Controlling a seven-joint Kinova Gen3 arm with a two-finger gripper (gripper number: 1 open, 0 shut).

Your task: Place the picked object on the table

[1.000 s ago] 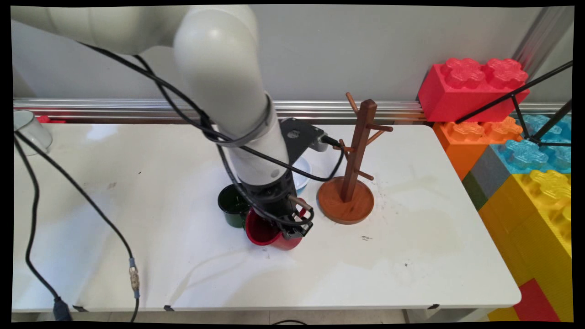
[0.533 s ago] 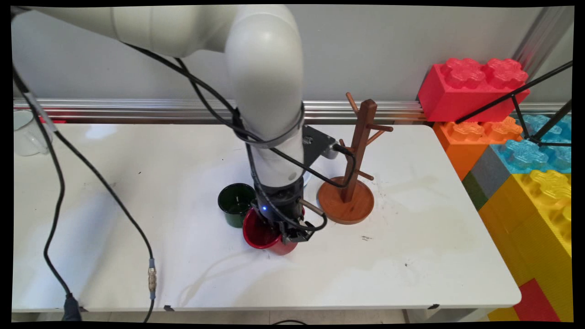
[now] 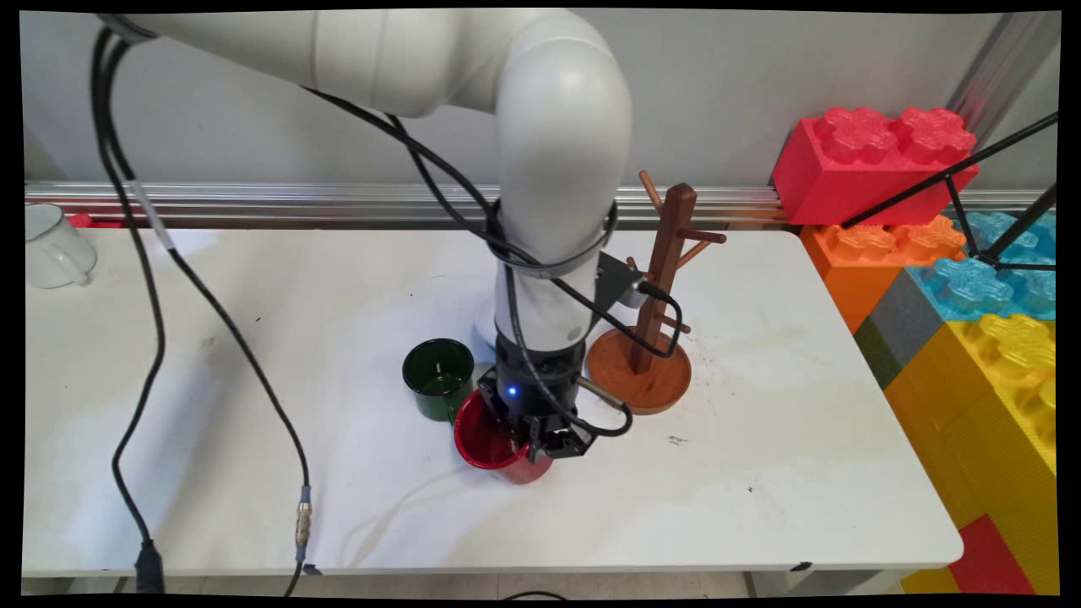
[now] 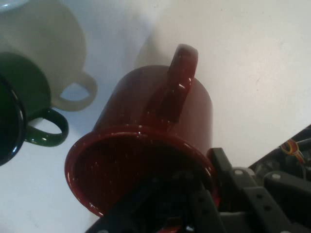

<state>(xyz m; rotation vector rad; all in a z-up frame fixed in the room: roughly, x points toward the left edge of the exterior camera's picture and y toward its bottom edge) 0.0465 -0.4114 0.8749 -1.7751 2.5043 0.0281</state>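
A red mug [image 3: 490,443] is next to a dark green mug [image 3: 437,380] near the table's middle. My gripper [image 3: 545,443] comes down on the red mug's right rim and is shut on it. In the hand view one finger reaches inside the red mug [image 4: 155,141] and the other finger [image 4: 221,165] presses the rim from outside. The mug's handle points away from the hand. The red mug looks tilted; whether its base touches the table I cannot tell. The green mug [image 4: 19,111] and a pale mug [image 4: 43,43] lie just beyond it.
A wooden mug tree [image 3: 654,321] on a round base stands just right of the gripper. A pale mug [image 3: 486,325] is partly hidden behind the arm. A white mug [image 3: 51,247] sits at the far left edge. Large toy bricks [image 3: 929,253] are stacked beyond the table's right side.
The arm's upper links and cables have swung to the right and the wrist has turned. The gripper stays on the red mug, which has shifted only slightly.
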